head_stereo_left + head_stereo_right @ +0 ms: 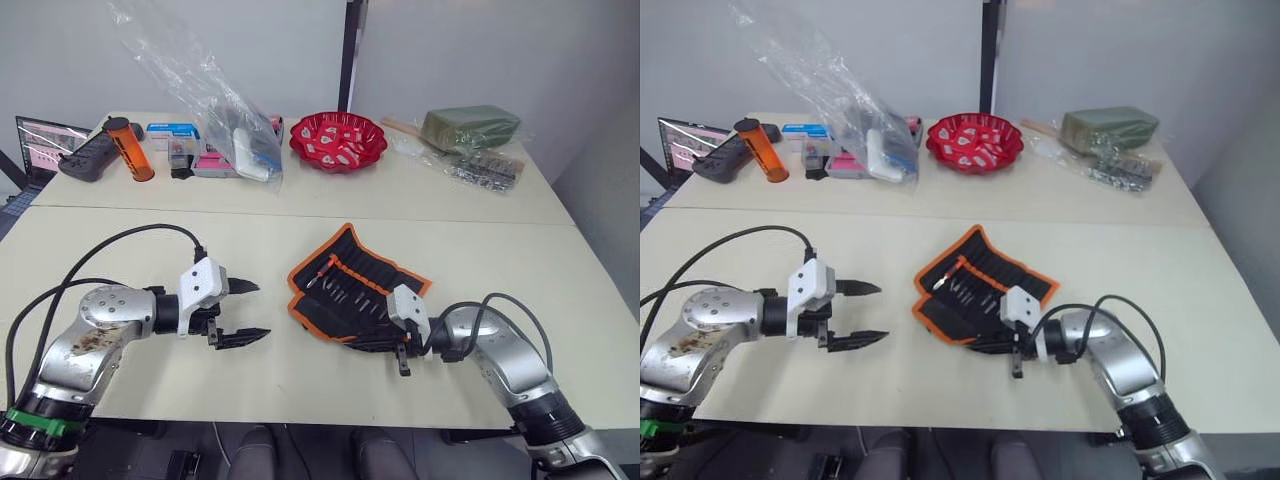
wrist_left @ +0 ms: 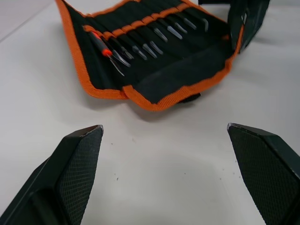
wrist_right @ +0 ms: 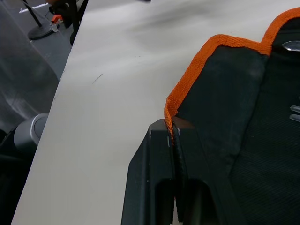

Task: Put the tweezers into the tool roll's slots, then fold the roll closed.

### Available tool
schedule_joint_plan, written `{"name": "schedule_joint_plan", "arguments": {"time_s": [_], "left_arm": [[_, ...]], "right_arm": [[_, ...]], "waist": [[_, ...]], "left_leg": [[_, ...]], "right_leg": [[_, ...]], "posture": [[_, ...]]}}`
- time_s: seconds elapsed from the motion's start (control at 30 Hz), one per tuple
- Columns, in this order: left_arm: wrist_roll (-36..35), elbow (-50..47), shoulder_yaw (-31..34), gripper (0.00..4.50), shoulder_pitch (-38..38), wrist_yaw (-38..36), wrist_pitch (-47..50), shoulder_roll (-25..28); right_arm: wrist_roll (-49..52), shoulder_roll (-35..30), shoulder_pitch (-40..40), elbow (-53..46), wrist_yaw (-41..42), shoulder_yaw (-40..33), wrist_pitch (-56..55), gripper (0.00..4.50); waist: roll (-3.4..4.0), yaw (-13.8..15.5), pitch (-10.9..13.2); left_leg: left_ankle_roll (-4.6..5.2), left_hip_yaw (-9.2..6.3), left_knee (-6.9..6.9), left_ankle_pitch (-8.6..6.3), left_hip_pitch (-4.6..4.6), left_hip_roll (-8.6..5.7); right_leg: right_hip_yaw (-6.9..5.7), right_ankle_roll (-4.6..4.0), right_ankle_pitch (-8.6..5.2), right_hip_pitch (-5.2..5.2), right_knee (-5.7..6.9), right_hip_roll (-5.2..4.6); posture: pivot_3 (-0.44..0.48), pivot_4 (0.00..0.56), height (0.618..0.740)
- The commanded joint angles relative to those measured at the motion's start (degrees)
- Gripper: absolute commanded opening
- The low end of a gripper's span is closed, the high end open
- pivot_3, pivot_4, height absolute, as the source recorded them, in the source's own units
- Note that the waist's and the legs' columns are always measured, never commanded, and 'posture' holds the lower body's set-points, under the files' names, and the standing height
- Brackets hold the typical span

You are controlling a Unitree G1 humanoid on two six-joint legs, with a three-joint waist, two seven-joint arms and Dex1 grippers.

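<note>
A pale desk [image 1: 300, 370] fills the lower frame, with the tool roll [image 1: 355, 290] lying open at centre, right of the middle. The left claw [image 1: 248, 312] hovers at lower left, its fingers spread wide and empty, well apart from the roll. The right claw [image 3: 172, 140], at lower right, is pressed together on the roll's orange-bound near edge. Tweezers [image 2: 154, 40] sit tucked in the slots [image 2: 140, 28] across the roll's inner face.
</note>
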Motion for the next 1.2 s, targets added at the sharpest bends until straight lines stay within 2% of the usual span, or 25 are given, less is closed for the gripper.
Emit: {"name": "schedule_joint_plan", "arguments": {"time_s": [0.03, 0.27, 0.47, 0.73, 0.83, 0.87, 0.93, 1.07, 1.2], "left_arm": [[1.1, 2.3, -1.9, 4.5, -3.6, -3.6, -3.5, -0.7], [4.7, 10.4, -6.5, 4.5, -11.8, -9.0, -9.7, -3.7], [8.4, 18.7, -9.7, 4.5, -18.1, -12.1, -17.4, -8.5], [18.7, 36.1, -14.5, 4.5, -26.8, -12.5, -37.4, -13.4], [19.9, 42.2, -15.1, 4.5, -29.7, -13.2, -41.6, -15.7], [19.7, 43.2, -14.9, 3.97, -30.2, -13.4, -42.1, -16.3], [19.3, 44.3, -14.9, 3.4, -31.1, -14.6, -43.0, -17.1], [19.5, 46.1, -15.3, 2.06, -32.1, -18.1, -46.2, -17.0], [19.8, 48.0, -14.9, 0.74, -33.5, -18.6, -47.0, -17.5]], "right_arm": [[3.4, -0.6, 0.5, -3.7, -1.3, -3.6, 1.5, 0.89], [2.8, -1.4, 6.0, -9.9, -5.6, -5.4, 0.4, 3.31], [2.1, -1.0, 10.7, -13.7, -9.9, -5.7, 0.3, 3.31], [0.8, -0.5, 13.3, -15.2, -15.3, -5.8, 0.2, 3.31], [0.4, -0.3, 13.2, -14.9, -16.6, -5.5, -0.2, 3.31], [0.4, -0.2, 13.3, -14.9, -16.9, -5.5, -0.3, 3.35], [0.4, -0.1, 13.4, -14.9, -17.4, -5.6, -0.4, 3.35], [1.3, 0.8, 13.1, -14.5, -18.7, -5.9, 0.7, 2.12], [1.4, 1.0, 12.8, -14.2, -18.9, -5.5, 0.8, 0.8]], "waist": [[0.0, 0.2, 0.0], [0.0, 0.7, 0.0], [0.0, 0.4, 0.0], [0.0, 0.4, 0.0], [-0.01, 0.4, 0.0], [-0.01, 0.4, 0.0], [-0.01, 0.4, 0.0], [-0.01, 0.2, 0.0], [-0.01, 0.3, 0.0]], "left_leg": [[0.0, -0.01, 0.02, 0.0, -0.04, 0.0], [0.01, -0.1, 0.27, 0.0, -0.21, -0.04], [0.01, -0.12, 0.42, 0.0, -0.23, -0.04], [0.02, -0.13, 0.49, 0.01, -0.21, -0.06], [0.02, -0.15, 0.5, 0.01, -0.22, -0.08], [0.02, -0.15, 0.5, 0.01, -0.22, -0.08], [0.02, -0.16, 0.5, 0.01, -0.23, -0.08], [0.02, -0.17, 0.48, 0.01, -0.22, -0.08], [0.03, -0.18, 0.5, 0.01, -0.21, -0.09]], "right_leg": [[0.0, 0.0, 0.0, 0.0, 0.0, 0.0], [-0.02, 0.11, 0.01, 0.03, 0.01, 0.01], [-0.02, 0.2, 0.06, 0.08, 0.04, 0.02], [-0.02, 0.24, 0.09, 0.15, 0.04, 0.03], [-0.02, 0.26, 0.1, 0.17, 0.04, 0.03], [-0.02, 0.26, 0.1, 0.18, 0.04, 0.03], [-0.02, 0.27, 0.1, 0.18, 0.04, 0.02], [-0.02, 0.26, 0.11, 0.18, 0.06, 0.03], [-0.02, 0.27, 0.11, 0.22, 0.07, 0.03]], "posture": [[0.0, 0.15, 0.729], [0.0, 0.15, 0.729], [0.0, 0.15, 0.729], [0.0, 0.15, 0.729], [0.0, 0.15, 0.729], [0.0, 0.15, 0.729], [0.0, 0.15, 0.729], [0.0, 0.15, 0.729], [0.0, 0.15, 0.729]]}}
